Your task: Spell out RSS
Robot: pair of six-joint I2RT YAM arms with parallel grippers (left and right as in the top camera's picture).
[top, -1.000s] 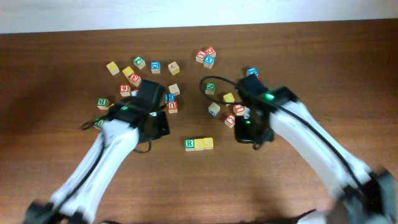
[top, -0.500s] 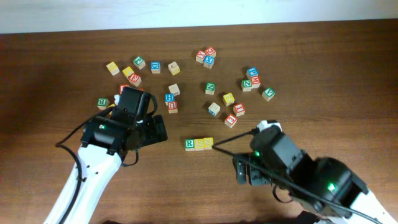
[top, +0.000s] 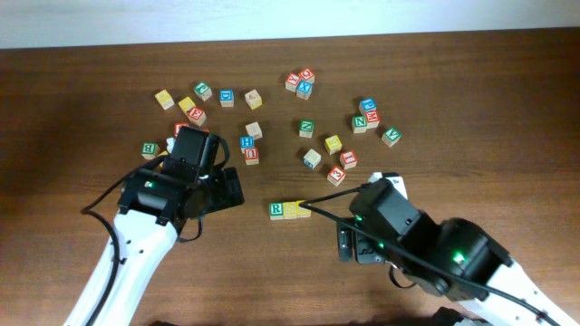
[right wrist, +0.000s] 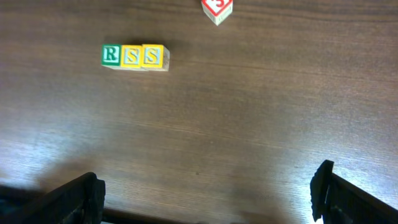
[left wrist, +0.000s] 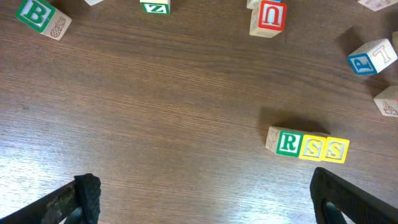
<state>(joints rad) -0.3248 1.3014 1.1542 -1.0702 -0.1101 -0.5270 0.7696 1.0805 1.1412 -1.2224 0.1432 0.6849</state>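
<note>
Now RSS [top: 290,209] lies between left tool [top: 232,188] and right tool [top: 348,244], both wide and empty.

Green R cube [left wrist: 287,142], two yellow S cubes [left wrist: 323,149], brown woodgrain table [left wrist: 155,124].

The left arm [top: 136,244] is seen stretched from the lower left corner toward the middle of the overhead view. The left tool [top: 228,188] is pointed to the right with its jaws spread wide, and its two dark fingers [left wrist: 84,198] are seen at opposite lower corners of the left wrist view. The right arm [top: 462,263] is bent in from the lower right corner, and the right tool [top: 349,244] is turned to the left with its jaws likewise spread wide apart.
</note>
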